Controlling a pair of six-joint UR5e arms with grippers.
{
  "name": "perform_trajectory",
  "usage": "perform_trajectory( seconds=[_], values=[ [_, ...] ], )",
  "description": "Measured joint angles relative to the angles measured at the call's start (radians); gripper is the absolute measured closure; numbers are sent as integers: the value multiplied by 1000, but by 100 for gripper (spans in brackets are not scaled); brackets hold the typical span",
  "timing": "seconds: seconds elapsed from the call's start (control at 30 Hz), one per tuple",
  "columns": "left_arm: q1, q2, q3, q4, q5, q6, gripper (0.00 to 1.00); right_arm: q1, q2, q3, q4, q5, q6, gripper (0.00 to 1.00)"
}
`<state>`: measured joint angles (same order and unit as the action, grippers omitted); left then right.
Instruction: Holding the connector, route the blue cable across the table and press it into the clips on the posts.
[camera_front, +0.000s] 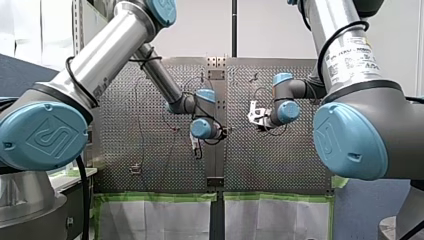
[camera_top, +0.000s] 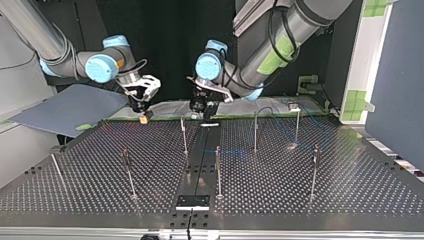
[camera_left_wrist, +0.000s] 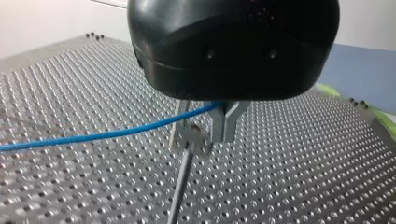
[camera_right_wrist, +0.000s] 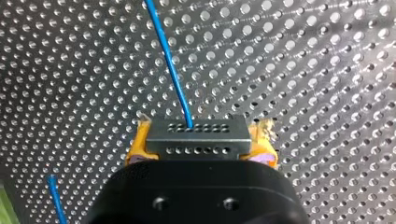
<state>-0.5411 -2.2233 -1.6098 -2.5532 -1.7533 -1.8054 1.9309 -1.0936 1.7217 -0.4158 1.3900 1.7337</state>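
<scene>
Nearest the right wrist camera, my right gripper (camera_right_wrist: 198, 140) has its yellow pads (camera_right_wrist: 137, 142) clamped on the small grey connector (camera_right_wrist: 196, 135), the blue cable (camera_right_wrist: 168, 60) leaving it over the perforated surface (camera_right_wrist: 327, 70). That cable passes under my left gripper (camera_left_wrist: 205, 125); whether that one pinches it I cannot tell. Thin, light and limp, it will likely sag, so hold the rigid connector and pinch close beside each post (camera_top: 184, 135).

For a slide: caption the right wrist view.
Yellow-padded right gripper clamps the connector, blue cable leading away over the perforated table.
</scene>
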Motion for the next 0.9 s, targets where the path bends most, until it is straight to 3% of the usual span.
perform_trajectory(
  seconds=[0.27,0.5,0.9],
  values=[
    [30,-54,56,0,-1,-11,100,-21,18,-8,-1,-3,0,100],
    [60,-58,90,-7,2,-11,100,-33,46,-31,-5,-15,0,100],
    [95,-58,153,-57,10,2,100,-66,51,-88,-3,-39,5,100]
  ],
)
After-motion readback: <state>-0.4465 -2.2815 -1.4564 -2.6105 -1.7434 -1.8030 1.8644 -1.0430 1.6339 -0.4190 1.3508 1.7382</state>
